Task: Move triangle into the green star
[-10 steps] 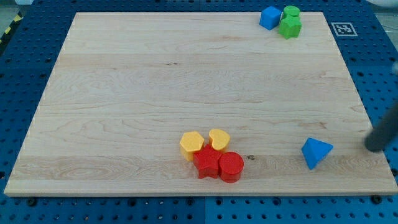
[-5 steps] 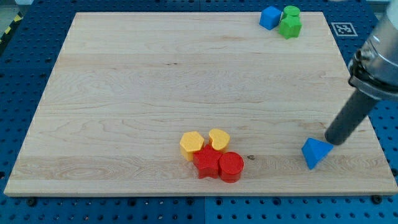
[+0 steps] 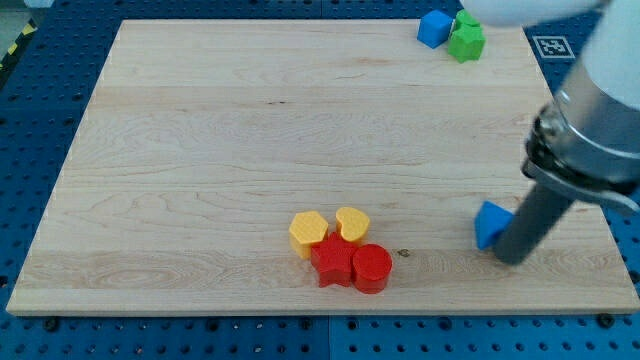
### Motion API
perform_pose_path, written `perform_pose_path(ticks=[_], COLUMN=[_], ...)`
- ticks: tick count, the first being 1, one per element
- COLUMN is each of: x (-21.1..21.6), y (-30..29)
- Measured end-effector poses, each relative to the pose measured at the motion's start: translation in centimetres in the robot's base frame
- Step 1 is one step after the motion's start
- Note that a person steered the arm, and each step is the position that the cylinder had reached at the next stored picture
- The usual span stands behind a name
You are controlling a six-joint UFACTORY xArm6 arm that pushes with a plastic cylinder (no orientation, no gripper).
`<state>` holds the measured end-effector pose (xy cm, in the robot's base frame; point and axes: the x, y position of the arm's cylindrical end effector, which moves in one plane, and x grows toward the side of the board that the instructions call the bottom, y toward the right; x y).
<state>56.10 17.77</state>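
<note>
Pressing tip [image 3: 512, 255] against blue triangle [image 3: 489, 223]

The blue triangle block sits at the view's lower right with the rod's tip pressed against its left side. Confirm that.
Wrong side. In the camera view my tip is against the right side of the blue triangle block, partly covering it. The block does sit at the view's lower right.

Yellow hexagon [image 3: 308, 232], yellow heart [image 3: 352, 222], red star [image 3: 333, 262], red cylinder [image 3: 372, 267] clustered; blue cube [image 3: 433, 27].
</note>
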Motion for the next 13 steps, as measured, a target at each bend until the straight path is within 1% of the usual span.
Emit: perform_pose_path(ticks=[3,4,5,6,7,8,9,10,11,12,13], x=[-15.9,-18.9,-16.4,-14.9,-16.8,-18.8,-20.6,-20.4,-18.4,-18.5,-21.6], y=[-5.2,-6.7,-6.9,-9.4,-12.7,-11.2,-7.4,-7.8,-7.5,-3.8,-2.1])
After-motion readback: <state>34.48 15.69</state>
